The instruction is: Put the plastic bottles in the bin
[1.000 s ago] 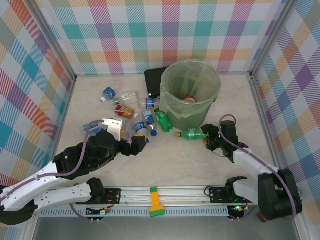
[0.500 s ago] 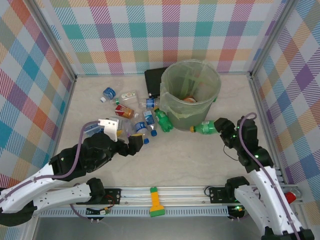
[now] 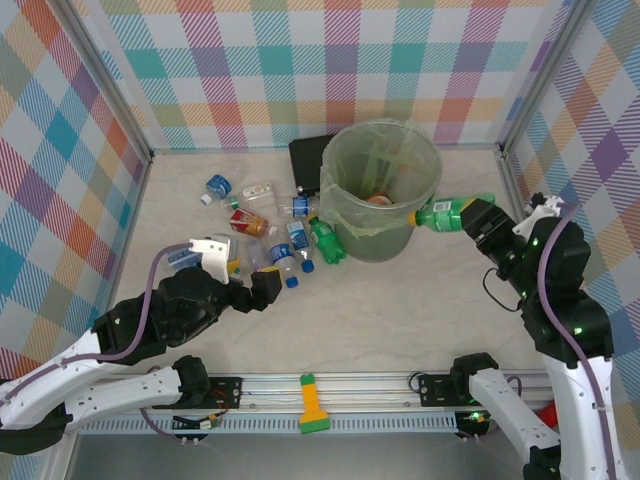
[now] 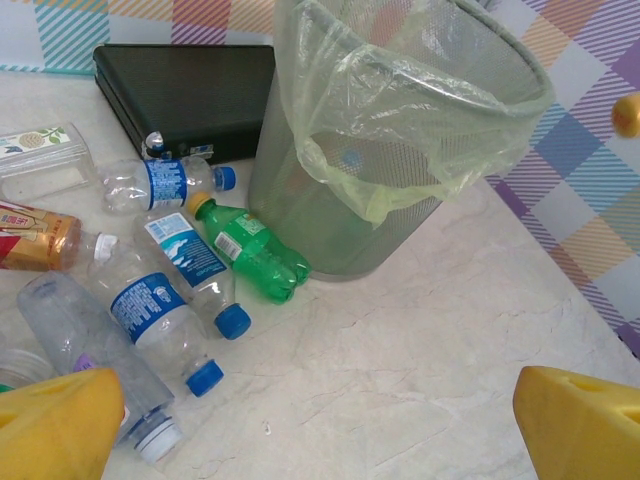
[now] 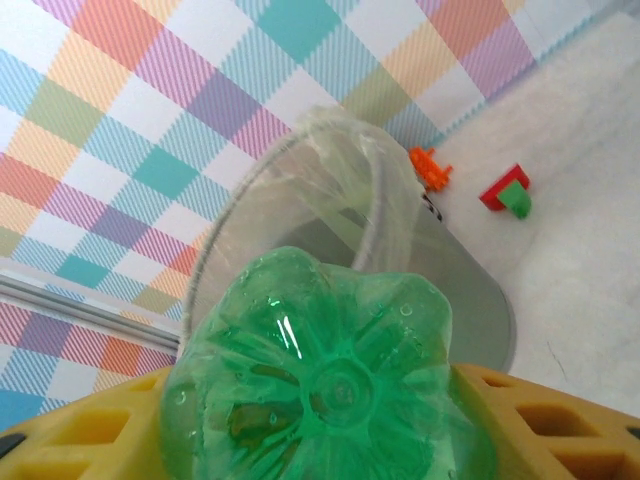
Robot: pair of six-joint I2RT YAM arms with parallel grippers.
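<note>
Pale marbled surface [image 3: 390,320] boxed in by plaid walls [image 3: 300,70]. Far left: left fingers [image 3: 262,290] spread as wide as possible, empty, hovering well up. Just ahead of those fingers, a loose heap of plastic bottles [image 4: 160,300] lying flat: clear, blue caps and blue labels, some touching or overlapping. Ahead and to the left of the fingers, a copper-brown bottle [image 4: 40,240]. Ahead and to the right, a small green bottle [image 4: 252,257] with a yellow cap, on its side just beside the foot of the bin [image 4: 330,235]. Beyond the heap, a flat black case [image 4: 190,90]. Bin itself well ahead and right of the left fingers: round, grey-green mesh, thin bag folded over the rim, something orange and white already inside. Further right: right fingers [image 3: 480,216] clamped on the base end of a second green bottle [image 3: 446,213], lifted clear of the surface, roughly level, yellow cap pointing away from the fingers and just at the bin's rim. From the wrist, lobed green base squeezed between the two yellow fingers. Judged empty or nearly so: very light, thin-walled, easy to dent, smooth enough to roll away or squirt out of a loose pinch. Best taken across the middle of the body, at the label, not at the cap or tapering neck. Likely to bounce on landing, so better let go over the bin's mouth than at its edge.
</note>
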